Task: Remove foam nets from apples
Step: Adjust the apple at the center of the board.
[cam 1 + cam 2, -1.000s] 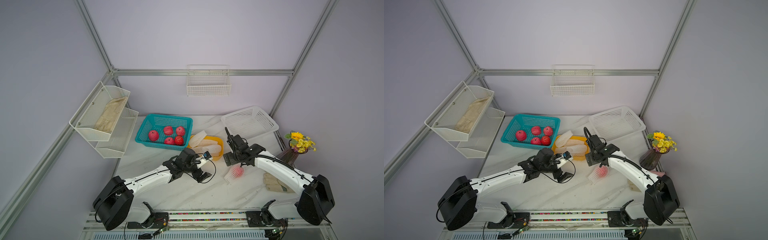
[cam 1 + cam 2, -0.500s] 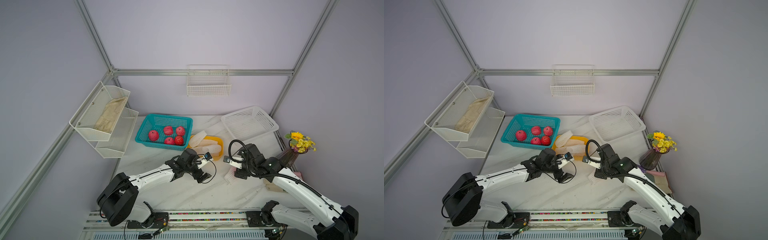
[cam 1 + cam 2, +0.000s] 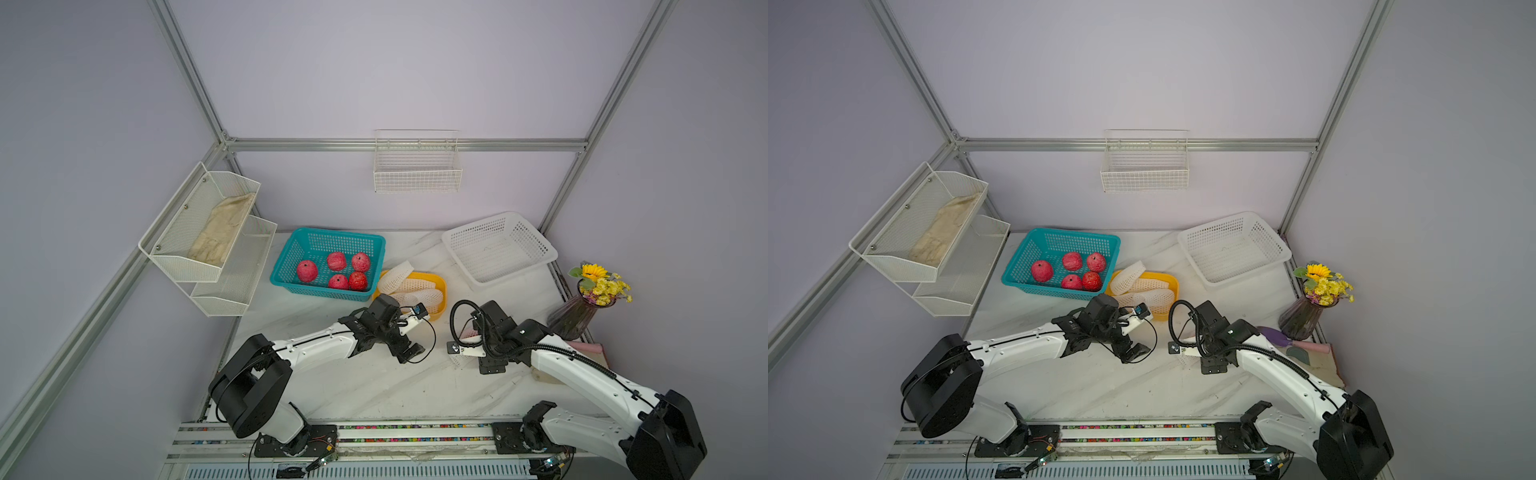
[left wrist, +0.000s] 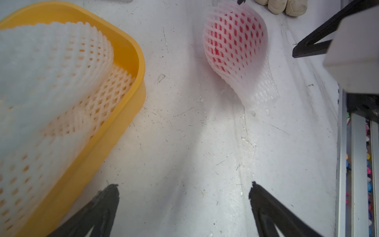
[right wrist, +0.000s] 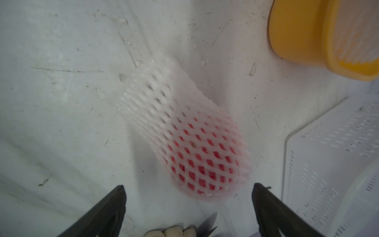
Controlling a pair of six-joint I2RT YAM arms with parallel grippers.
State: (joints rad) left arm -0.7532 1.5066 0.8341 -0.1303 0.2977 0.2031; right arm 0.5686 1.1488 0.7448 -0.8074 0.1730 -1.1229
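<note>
One table (image 3: 374, 390) carries a white basket (image 3: 498, 253), right of centre in a top view, and a teal basket (image 3: 332, 245), left of centre, holding five bare apples (image 3: 307, 271); one yellow tray (image 4: 127, 115) holds empty foam nets (image 4: 51, 61), count unclear. The left gripper (image 4: 183, 185) and right gripper (image 5: 188, 185) stand jaws apart, empty. One netted apple (image 5: 205, 156) lies just ahead of the right gripper.

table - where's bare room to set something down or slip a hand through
Widest bare marble: between left gripper, right gripper and the front rail. Smaller patch between teal basket and white basket. Crowded mid-table: yellow tray, netted apple, both grippers; vase at right edge.
</note>
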